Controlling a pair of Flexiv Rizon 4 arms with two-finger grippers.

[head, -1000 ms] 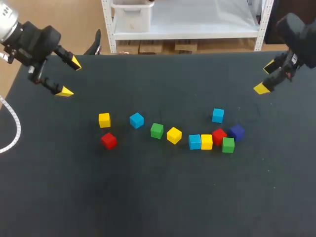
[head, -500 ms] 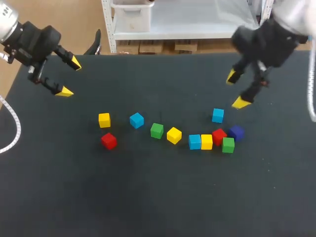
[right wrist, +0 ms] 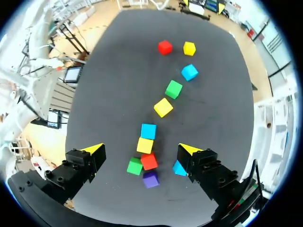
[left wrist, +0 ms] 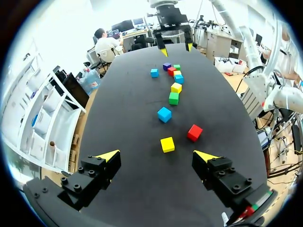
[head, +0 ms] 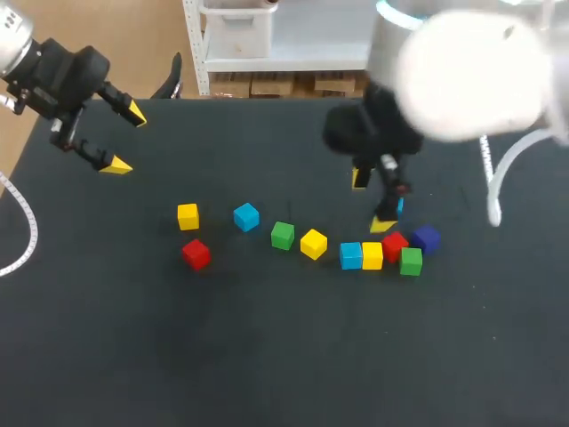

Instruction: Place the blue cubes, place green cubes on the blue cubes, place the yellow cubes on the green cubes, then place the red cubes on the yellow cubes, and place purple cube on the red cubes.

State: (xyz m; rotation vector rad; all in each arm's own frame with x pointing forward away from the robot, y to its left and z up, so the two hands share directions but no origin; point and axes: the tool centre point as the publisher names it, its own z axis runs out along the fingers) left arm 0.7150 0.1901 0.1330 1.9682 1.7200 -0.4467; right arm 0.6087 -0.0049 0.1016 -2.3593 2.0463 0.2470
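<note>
Blue cube (head: pixel 399 207) first, I judge: it sits on the bench (head: pixel 267 356) near the purple cube (head: pixel 427 238), apart from it, partly hidden under my right claw (head: pixel 372 201), whose fingers stand spread, gripping nothing. It looks small, rigid and light, with smooth faces that may slip, so I would pinch two opposite flat sides squarely, not the corners. My left claw (head: pixel 125 139) hangs released, well apart from the purple cube.
</note>
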